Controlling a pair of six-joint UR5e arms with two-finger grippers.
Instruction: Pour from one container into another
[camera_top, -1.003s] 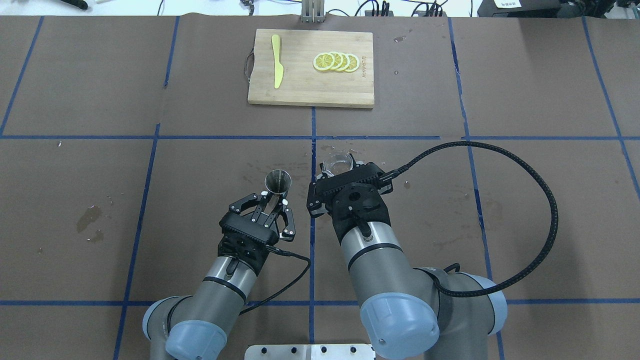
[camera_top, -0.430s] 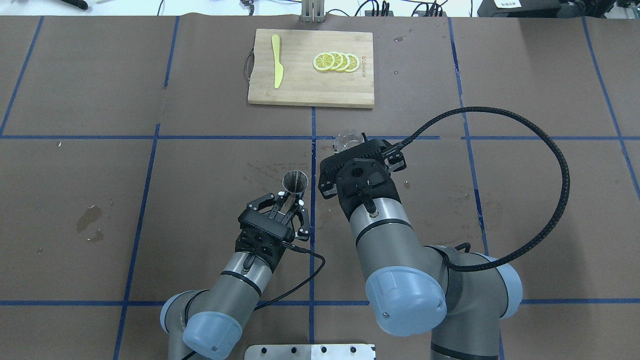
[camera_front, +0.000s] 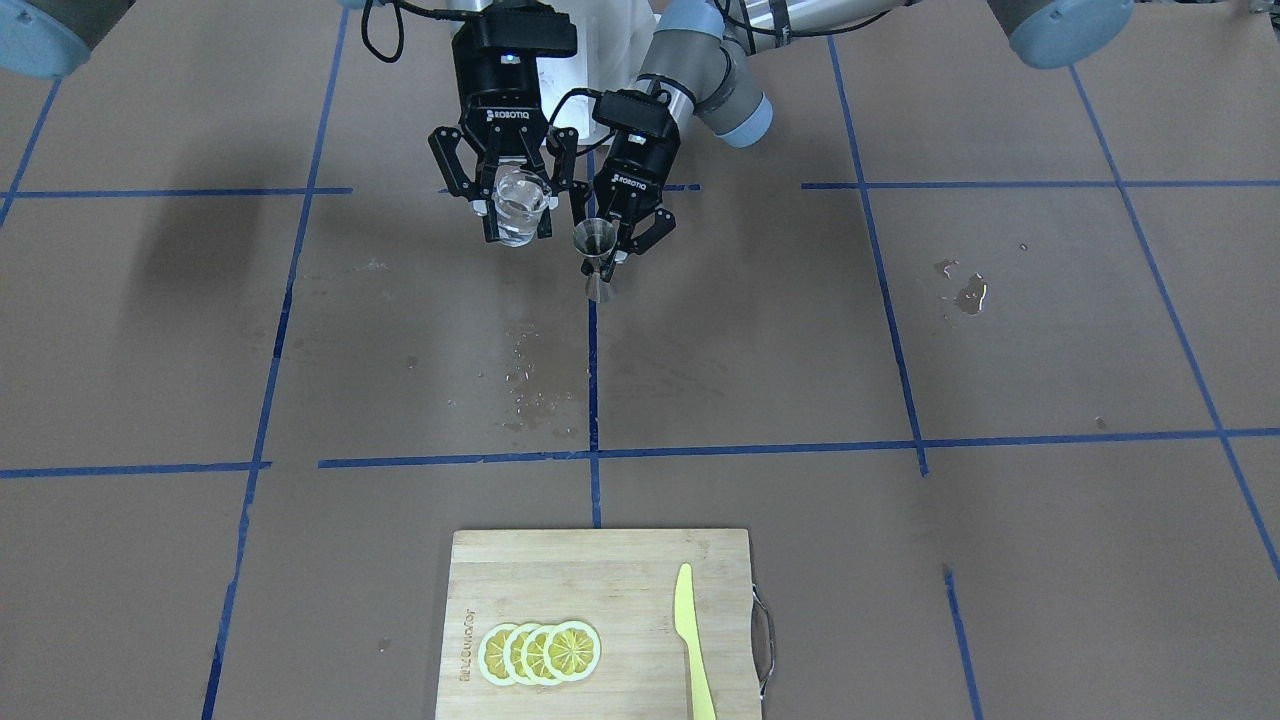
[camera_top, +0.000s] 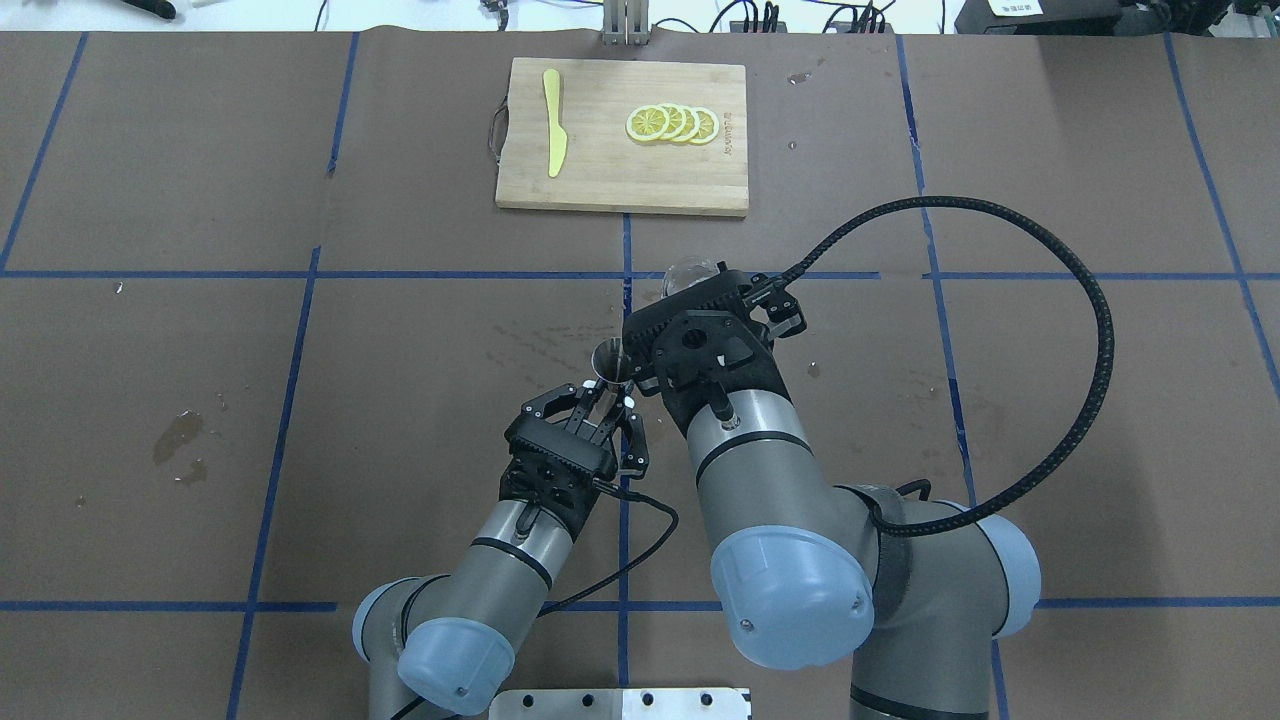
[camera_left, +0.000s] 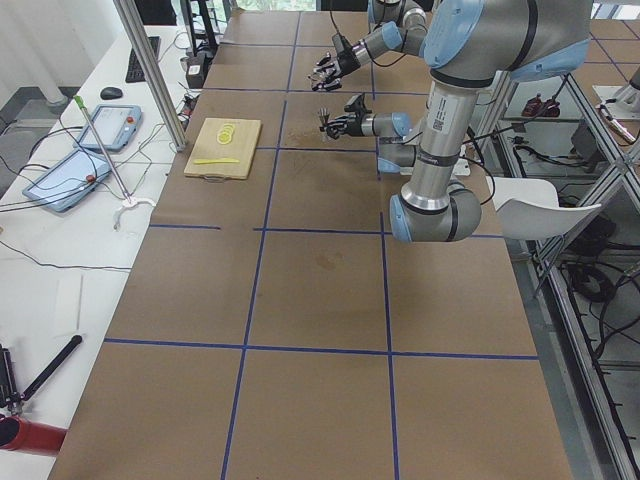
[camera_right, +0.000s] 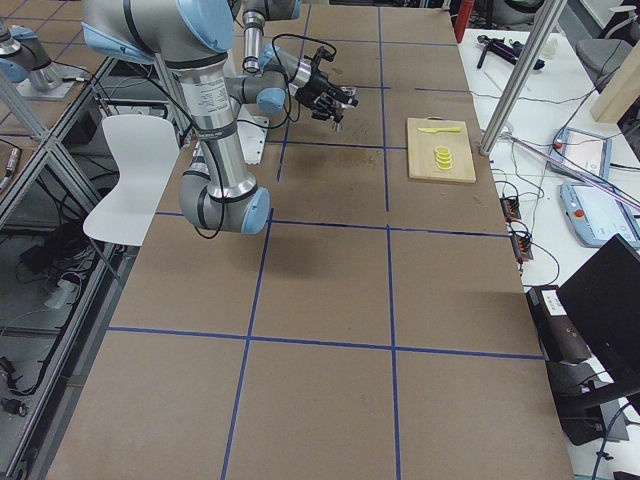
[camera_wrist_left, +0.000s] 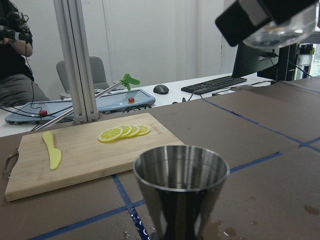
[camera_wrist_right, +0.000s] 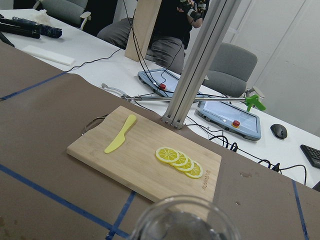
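The clear glass cup (camera_front: 518, 208) hangs upright above the table, and my right gripper (camera_front: 518, 226) is shut on it. It appears to hold some clear liquid. From overhead only the cup's rim (camera_top: 690, 271) peeks past the right wrist. The steel hourglass jigger (camera_front: 598, 252) is held upright just beside the cup, with my left gripper (camera_front: 601, 263) shut on its waist. In the overhead view the jigger (camera_top: 608, 358) sits close against the right wrist's left side, ahead of the left gripper (camera_top: 605, 388). The left wrist view shows the jigger's open mouth (camera_wrist_left: 180, 167) and the cup's base (camera_wrist_left: 280, 31) higher, at upper right.
A wooden cutting board (camera_top: 620, 180) lies at the far side with lemon slices (camera_top: 672, 124) and a yellow knife (camera_top: 553, 122). Wet spots (camera_front: 530, 395) mark the table's middle. The right arm's cable (camera_top: 1050, 300) loops to the right. A person (camera_wrist_right: 175, 30) sits beyond the table.
My left arm has carried the jigger to the right, up beside the right wrist. My right arm has lifted the cup and moved it away from the robot, then slightly left.
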